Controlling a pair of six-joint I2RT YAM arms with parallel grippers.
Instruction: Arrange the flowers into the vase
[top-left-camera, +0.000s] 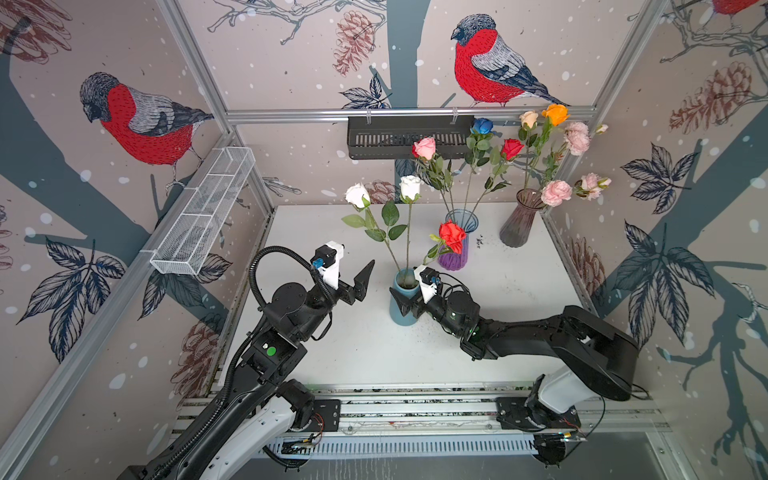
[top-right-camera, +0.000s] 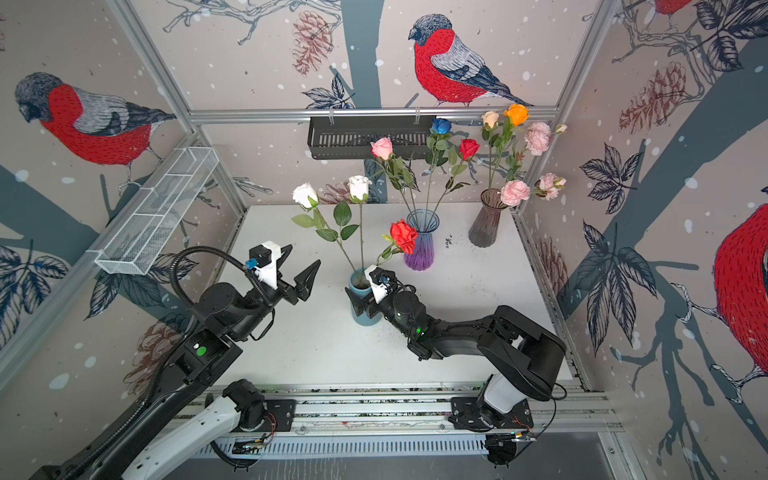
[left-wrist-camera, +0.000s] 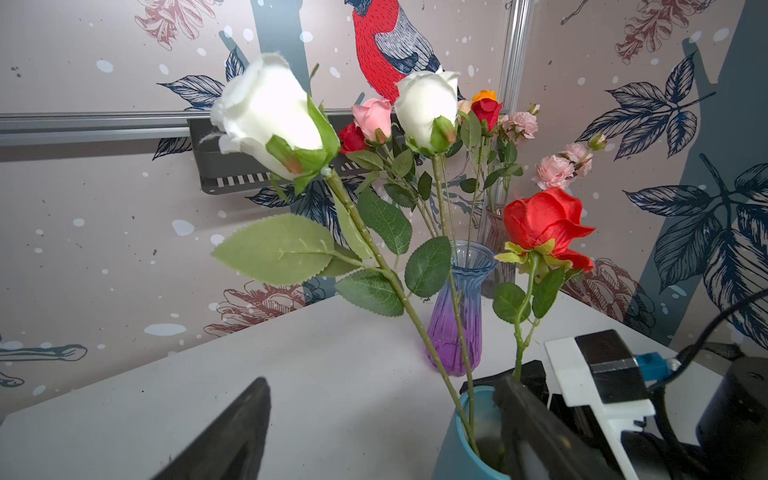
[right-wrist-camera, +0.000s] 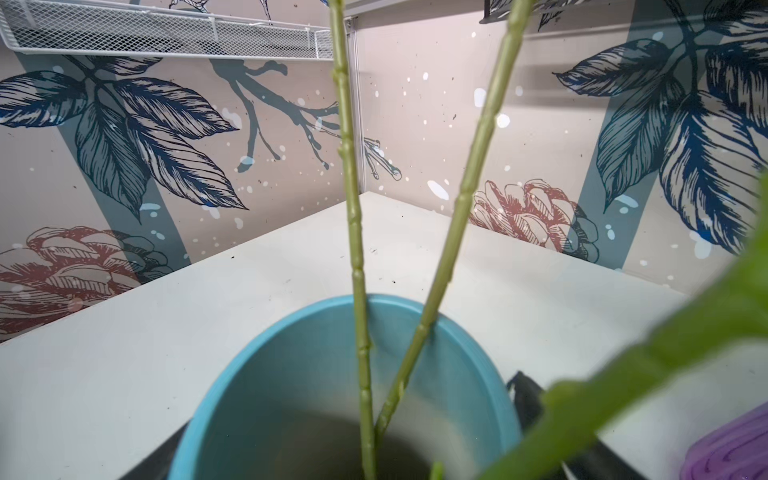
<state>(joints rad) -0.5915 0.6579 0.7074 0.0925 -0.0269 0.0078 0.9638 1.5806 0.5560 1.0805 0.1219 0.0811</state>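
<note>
Left gripper (top-right-camera: 305, 254) gapes empty; right gripper (top-right-camera: 357, 284) straddles the blue vase (top-right-camera: 365, 316), whether clamped I cannot tell

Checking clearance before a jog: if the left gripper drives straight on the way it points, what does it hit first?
Most likely the leafy green stem of the leaning white artificial rose, which stands in the teal-blue cylindrical vase. The open left gripper aims roughly at it, but depth is hard to judge.

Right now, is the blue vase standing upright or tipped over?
Upright: the blue vase rests on its base on the table, mouth up, stems inside.
</note>
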